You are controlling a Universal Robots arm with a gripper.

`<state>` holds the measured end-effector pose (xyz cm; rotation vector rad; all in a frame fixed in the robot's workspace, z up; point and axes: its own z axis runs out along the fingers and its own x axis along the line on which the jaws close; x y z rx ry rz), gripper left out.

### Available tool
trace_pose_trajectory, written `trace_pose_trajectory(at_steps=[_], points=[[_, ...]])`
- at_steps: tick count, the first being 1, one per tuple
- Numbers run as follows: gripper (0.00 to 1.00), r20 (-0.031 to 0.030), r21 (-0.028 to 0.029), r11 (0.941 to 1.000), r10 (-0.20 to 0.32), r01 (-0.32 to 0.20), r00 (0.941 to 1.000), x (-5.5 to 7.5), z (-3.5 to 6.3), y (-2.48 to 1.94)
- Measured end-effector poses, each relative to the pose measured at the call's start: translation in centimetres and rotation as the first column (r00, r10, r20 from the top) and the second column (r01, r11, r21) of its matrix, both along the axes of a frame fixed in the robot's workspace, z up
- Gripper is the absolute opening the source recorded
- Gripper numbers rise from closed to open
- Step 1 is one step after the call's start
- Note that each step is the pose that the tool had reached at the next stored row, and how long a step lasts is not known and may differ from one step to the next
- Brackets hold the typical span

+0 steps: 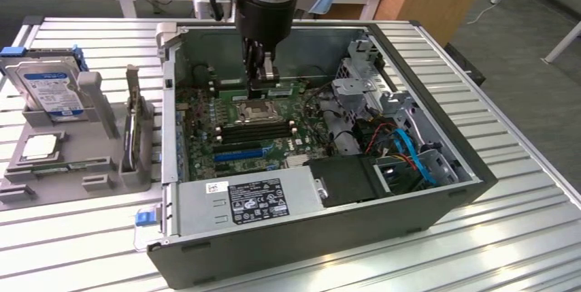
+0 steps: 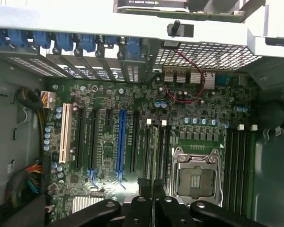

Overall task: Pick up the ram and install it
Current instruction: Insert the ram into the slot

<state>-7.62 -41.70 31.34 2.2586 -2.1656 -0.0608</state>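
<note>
The jaws (image 2: 153, 208) are narrowed onto the ram (image 2: 153, 191). In the wrist view it shows edge-on as a thin stick pinched between them, pointing out ahead of the fingertips. The arm reaches down into the open computer case (image 1: 436, 203), so the pick-up looks done and the installing step is in hand. Directly ahead of the jaws, in line with the stick, lie the dark memory slots (image 2: 156, 151) on the motherboard (image 2: 109, 94), and the empty processor socket (image 2: 195, 177) sits just to one side. Whether the stick touches a slot yet I cannot tell. Seating it likely calls for its edge to be square over one slot, followed by a straight, even press.
</note>
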Motion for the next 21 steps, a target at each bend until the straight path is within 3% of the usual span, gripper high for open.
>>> trace_pose_trajectory(at_steps=[21], points=[[0.13,0.0000,-0.0001,1.0000,-0.007,0.007,1.0000,0.8,-3.83,0.00]])
